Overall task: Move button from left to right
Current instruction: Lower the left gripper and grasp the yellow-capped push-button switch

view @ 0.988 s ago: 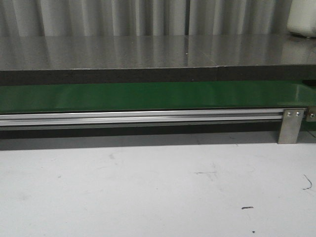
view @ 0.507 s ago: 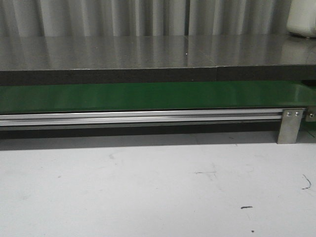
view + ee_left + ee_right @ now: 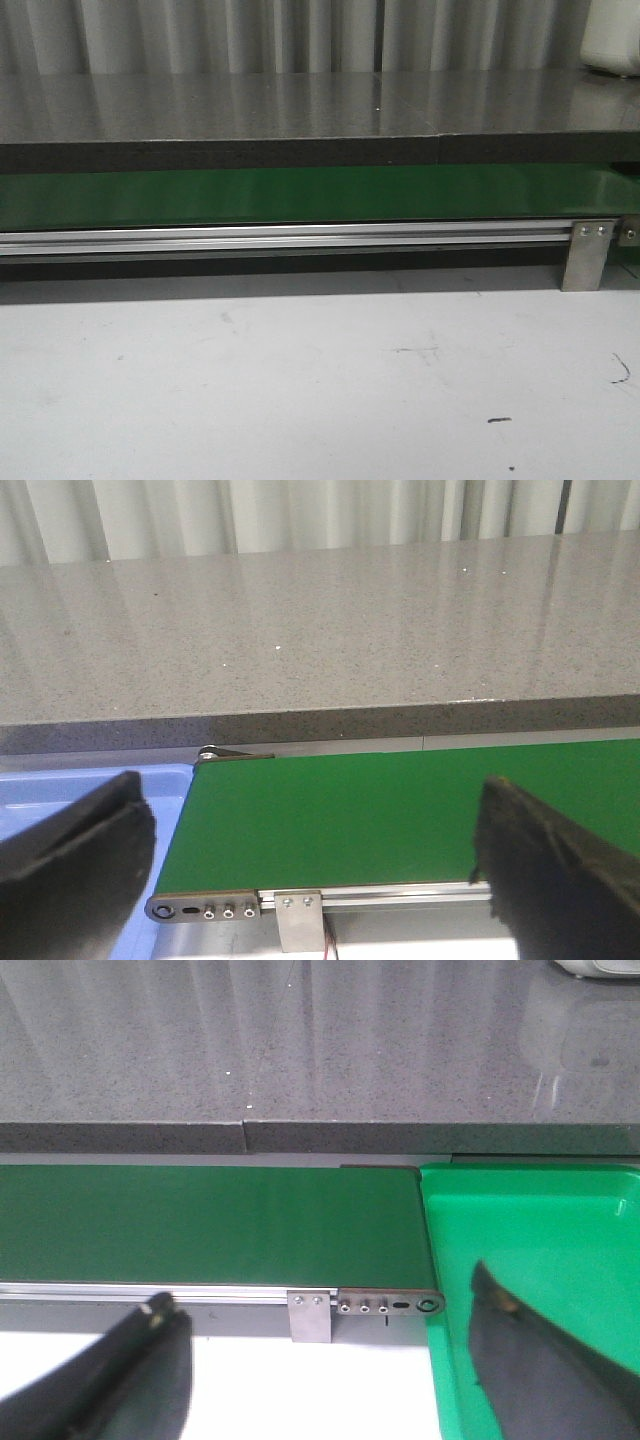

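Waiting describes this step best: no small push-button with an orange-yellow cap shows anywhere, not on the long green conveyor belt (image 3: 300, 195), nor in either tray.

The left end effector (image 3: 310, 865) hangs above the belt's left end, its black fingers (image 3: 75, 865) spread wide with nothing between them, and a pale blue plastic tray (image 3: 90, 785) lies just beside that end. The right end effector (image 3: 330, 1370) likewise stands open and empty over the belt's right end, where a bright green plastic tray (image 3: 530, 1230) sits against the roller. Behind runs the grey speckled stone bench (image 3: 300, 105).

Judging by this, the next move calls for finding the button first, probably on the left, before any grasp can be aimed.
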